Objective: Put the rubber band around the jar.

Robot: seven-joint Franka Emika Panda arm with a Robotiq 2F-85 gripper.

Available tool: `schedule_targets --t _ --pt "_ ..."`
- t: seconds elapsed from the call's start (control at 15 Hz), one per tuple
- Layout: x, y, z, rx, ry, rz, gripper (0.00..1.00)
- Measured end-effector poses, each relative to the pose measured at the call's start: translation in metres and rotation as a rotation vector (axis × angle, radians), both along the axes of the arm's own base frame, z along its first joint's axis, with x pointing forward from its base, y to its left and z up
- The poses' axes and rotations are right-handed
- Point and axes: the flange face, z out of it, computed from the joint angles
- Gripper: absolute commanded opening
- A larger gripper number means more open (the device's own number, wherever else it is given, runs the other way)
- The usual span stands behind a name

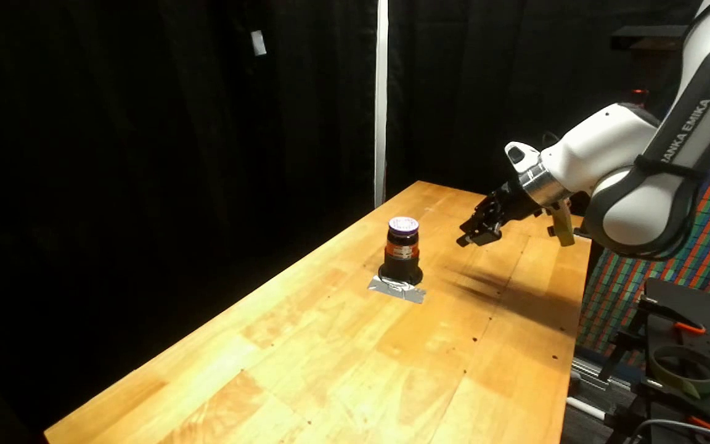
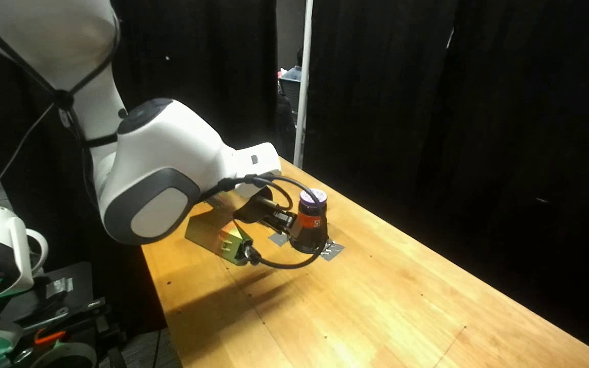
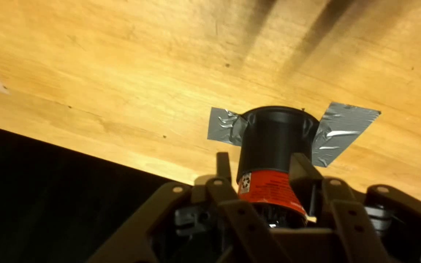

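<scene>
The jar is dark, with an orange label and a purple-edged pale lid. It stands upright in a black round holder and shows in both exterior views. In the wrist view its orange label shows between the fingers, and its lid is hidden. My gripper is above the table, beside the jar and apart from it. It also shows in an exterior view in front of the jar's edge. In the wrist view the fingertips are spread, with nothing gripped between them. No rubber band can be made out.
The black holder is fixed to the wooden table by strips of grey tape. A loop of black cable hangs from the wrist. A dark side cart with a tape roll stands beside the table.
</scene>
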Motion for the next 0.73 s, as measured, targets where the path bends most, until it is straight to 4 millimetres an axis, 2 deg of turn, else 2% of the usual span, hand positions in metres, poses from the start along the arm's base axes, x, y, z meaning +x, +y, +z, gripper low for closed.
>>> schedule_targets --t 0.13,0.2,0.33,0.53,0.73 --pt "-0.002 -0.008 0.013 -0.030 0.101 -0.049 0.96" --pt "-0.003 -0.015 0.017 -0.036 0.155 -0.065 0.99" --pt "-0.001 -0.037 0.019 -0.037 0.262 -0.072 1.00" --pt "0.009 -0.071 0.010 -0.095 0.403 -0.078 1.00" --pt "0.027 -0.079 0.029 -0.175 0.518 -0.107 1.00"
